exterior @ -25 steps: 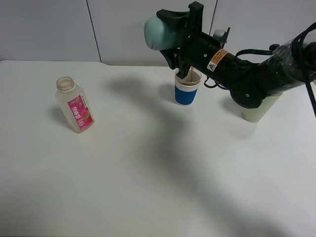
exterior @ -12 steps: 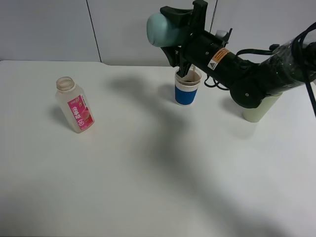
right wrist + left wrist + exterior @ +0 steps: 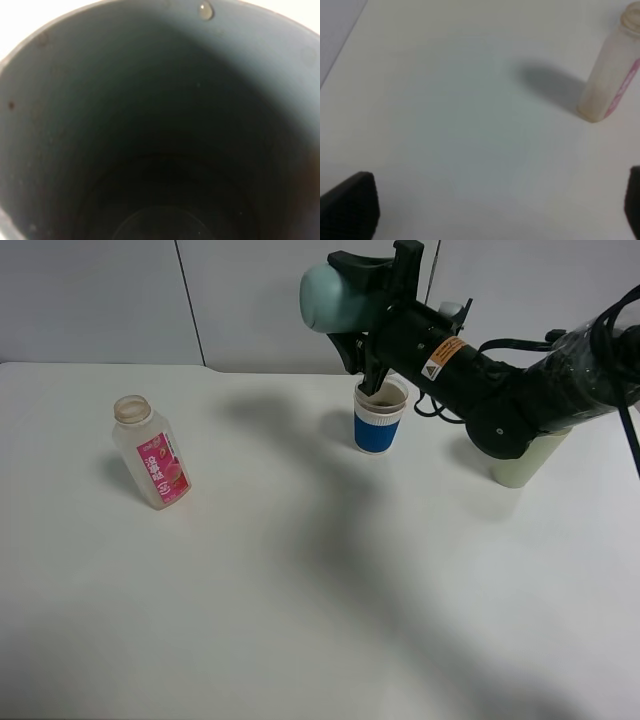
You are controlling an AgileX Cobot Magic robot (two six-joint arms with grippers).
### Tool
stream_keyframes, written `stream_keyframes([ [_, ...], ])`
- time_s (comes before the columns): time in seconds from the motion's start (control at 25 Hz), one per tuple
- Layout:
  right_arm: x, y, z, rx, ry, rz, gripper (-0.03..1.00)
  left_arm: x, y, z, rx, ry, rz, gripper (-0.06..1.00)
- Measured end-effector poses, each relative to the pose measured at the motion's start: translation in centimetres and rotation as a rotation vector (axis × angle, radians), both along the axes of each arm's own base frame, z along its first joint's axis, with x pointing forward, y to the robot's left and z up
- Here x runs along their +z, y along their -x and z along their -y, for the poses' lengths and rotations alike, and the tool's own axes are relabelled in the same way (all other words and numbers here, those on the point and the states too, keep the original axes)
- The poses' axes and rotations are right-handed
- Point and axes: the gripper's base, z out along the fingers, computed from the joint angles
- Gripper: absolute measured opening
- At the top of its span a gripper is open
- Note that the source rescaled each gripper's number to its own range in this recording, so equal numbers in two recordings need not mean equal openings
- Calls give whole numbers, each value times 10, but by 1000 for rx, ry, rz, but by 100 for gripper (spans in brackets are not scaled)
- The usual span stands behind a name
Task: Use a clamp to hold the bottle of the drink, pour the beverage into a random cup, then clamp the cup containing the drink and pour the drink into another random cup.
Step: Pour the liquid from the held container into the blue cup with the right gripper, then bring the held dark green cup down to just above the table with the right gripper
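On the table [image 3: 300, 640], the right gripper [image 3: 375, 315] is clamped on a tipped pale green cup [image 3: 325, 298] directly above the blue cup [image 3: 379, 417]; the emptied bottle [image 3: 150, 452] stands well left. The second pour looks nearly finished; next, right and set down the green cup. The left gripper is open.

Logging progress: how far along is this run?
Done: bottle stands uncapped and looks empty, away from both arms. In hand: right gripper holds the teal cup tipped over the blue cup; its inside looks drained, one drop at the rim. Left: righting and setting it down. The green cup is unused.
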Motion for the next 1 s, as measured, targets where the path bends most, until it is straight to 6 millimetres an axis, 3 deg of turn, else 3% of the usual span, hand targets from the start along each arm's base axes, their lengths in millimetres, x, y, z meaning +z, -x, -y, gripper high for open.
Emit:
stream_keyframes([
  [0.48,0,0,0,-20,76,69,0,0,0,0,0,0,0,100],
  [0.72,-2,2,-2,-52,345,285,0,0,0,0,0,0,0,100],
  [1.0,-23,-1,1,-45,725,244,0,0,0,0,0,0,0,100],
])
